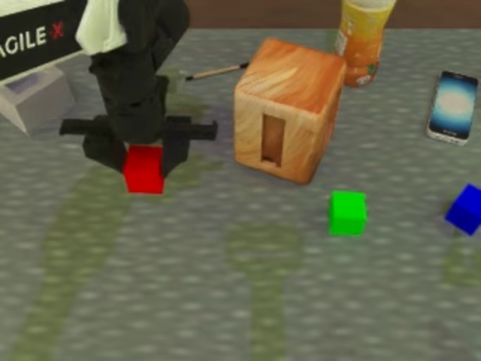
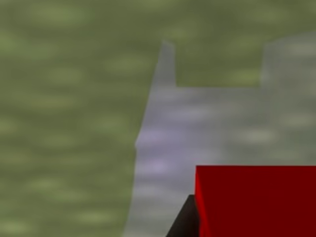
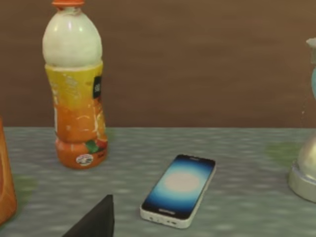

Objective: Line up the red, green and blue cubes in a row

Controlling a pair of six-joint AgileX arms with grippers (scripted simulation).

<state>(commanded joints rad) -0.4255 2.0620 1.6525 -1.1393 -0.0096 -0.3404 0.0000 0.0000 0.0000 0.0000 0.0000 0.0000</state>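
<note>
**Left gripper clamped on the red cube at the table's left**

Left gripper (image 1: 144,154) stands over the left part of the table, its two black fingers closed against opposite sides of the red cube (image 1: 144,169), grasping it. From the left wrist camera the red cube (image 2: 255,200) fills the corner of the frame with one dark finger (image 2: 185,221) beside it; whether the cube rests on the table or is lifted cannot be told.

Green cube (image 1: 347,213) sits alone right of centre, just nearer than the large wooden box (image 1: 289,105) with a slot. Blue cube (image 1: 466,209) lies at the right edge, well apart from the red one.

Far right, an orange juice bottle (image 1: 363,41) stands upright and a phone (image 1: 452,106) lies flat. A grey hollow block (image 1: 34,98) sits far left.

Right arm is out of the top view; whether its gripper is released or clenched cannot be told.
</note>
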